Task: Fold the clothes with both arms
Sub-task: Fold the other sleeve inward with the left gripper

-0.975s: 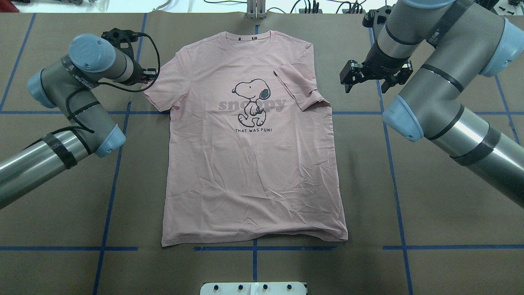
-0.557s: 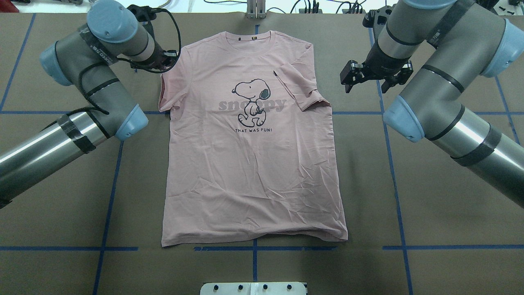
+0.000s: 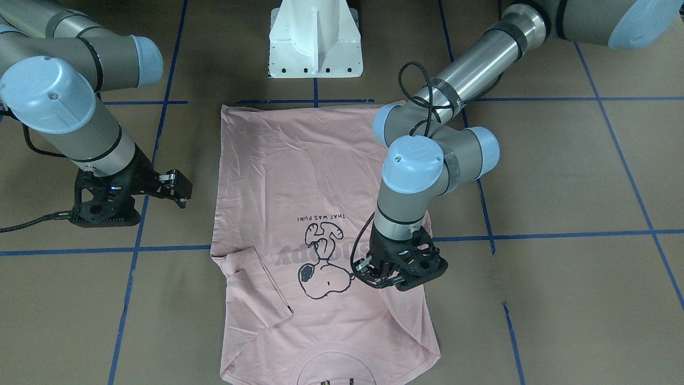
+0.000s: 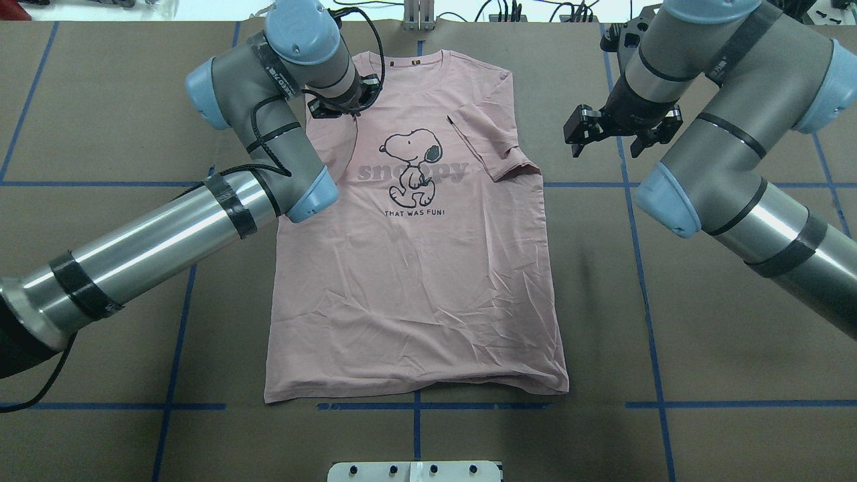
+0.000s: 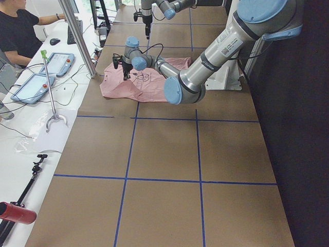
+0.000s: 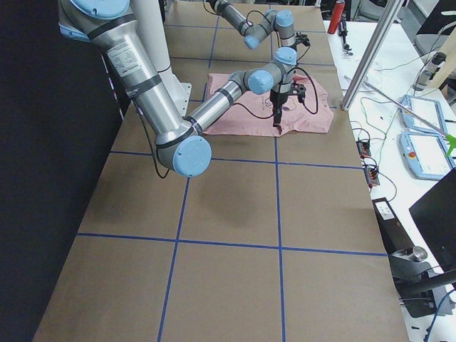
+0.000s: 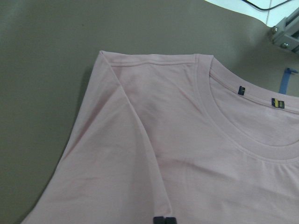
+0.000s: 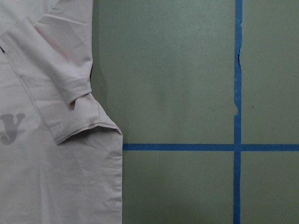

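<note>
One pale pink T-shirt (image 4: 415, 288) lies flat on the brown table (image 4: 723, 348), print side up. Its collar (image 7: 219, 102) is at the edge far from the robot and its hem is toward the white pedestal (image 3: 315, 48). A cartoon dog (image 4: 412, 167) and grey lettering sit on the chest.

Sleeve on the robot's right: folded inward over the chest, with a small black tag (image 4: 450, 120) showing at the crease.

Left pincer (image 4: 343, 108): above the upper left chest, just beside the dog's head, clamped on the edge of the left sleeve. That sleeve is off the table and drawn inward across the chest, and the fabric hangs in a curve under the pincer. The left wrist view shows a raised fold running from the shoulder seam down to the black fingertips (image 7: 161, 219) at the bottom edge of the picture.

Right pincer (image 4: 619, 137): off the shirt, over bare table near the folded right sleeve, jaws apart, holding nothing. Its wrist view looks down on that sleeve's cuff, the shirt's side edge and a crossing of blue tape lines (image 8: 237, 146).

Left side view: a person (image 5: 18, 31) in a black top sits beyond the table's far edge.
</note>
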`<state>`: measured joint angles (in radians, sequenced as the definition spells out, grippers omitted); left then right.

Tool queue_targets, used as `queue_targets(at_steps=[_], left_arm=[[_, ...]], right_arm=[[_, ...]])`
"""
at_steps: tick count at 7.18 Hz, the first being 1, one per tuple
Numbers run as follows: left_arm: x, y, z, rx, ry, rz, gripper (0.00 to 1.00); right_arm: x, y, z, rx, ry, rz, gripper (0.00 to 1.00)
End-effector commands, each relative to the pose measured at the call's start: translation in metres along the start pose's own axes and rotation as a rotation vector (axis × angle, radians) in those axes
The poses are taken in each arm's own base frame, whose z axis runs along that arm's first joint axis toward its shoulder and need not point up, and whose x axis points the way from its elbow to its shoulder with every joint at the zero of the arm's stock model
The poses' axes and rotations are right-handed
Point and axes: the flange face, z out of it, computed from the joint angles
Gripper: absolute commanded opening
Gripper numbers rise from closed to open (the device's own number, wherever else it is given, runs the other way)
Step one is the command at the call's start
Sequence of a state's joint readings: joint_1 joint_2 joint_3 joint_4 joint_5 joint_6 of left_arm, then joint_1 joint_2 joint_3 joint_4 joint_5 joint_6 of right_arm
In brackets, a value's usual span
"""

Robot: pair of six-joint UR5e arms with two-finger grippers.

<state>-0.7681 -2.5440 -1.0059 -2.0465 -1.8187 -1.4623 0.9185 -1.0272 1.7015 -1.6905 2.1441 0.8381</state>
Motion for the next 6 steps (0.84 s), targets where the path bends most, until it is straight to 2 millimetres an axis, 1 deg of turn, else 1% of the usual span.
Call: queue_targets(at_steps=[1, 2, 3, 4, 5, 6], left_arm=[[-0.004, 0.002, 0.019, 0.01, 0.006, -0.004, 0.13], [-0.005, 0.008, 0.02, 0.008, 0.011, 0.035, 0.99], [0.001, 0.011, 0.006, 0.01, 0.044, 0.043, 1.0], [-0.015, 0.021, -0.009, 0.005, 0.074, 0.094, 1.0], [-0.046, 0.028, -0.025, 0.003, 0.085, 0.106, 1.0], [-0.066, 0.04, -0.049, -0.047, 0.077, 0.129, 1.0]], right_arm=[[0.0, 0.002, 0.001, -0.001, 0.0, 0.0, 1.0], [0.001, 0.001, 0.002, 0.0, 0.002, -0.001, 1.0], [0.003, 0.004, 0.007, 0.009, -0.01, -0.014, 1.0], [0.028, 0.017, 0.03, 0.028, -0.041, -0.024, 1.0], [0.038, 0.035, 0.05, 0.058, -0.104, -0.013, 1.0], [0.038, 0.053, 0.059, 0.066, -0.15, 0.047, 1.0]])
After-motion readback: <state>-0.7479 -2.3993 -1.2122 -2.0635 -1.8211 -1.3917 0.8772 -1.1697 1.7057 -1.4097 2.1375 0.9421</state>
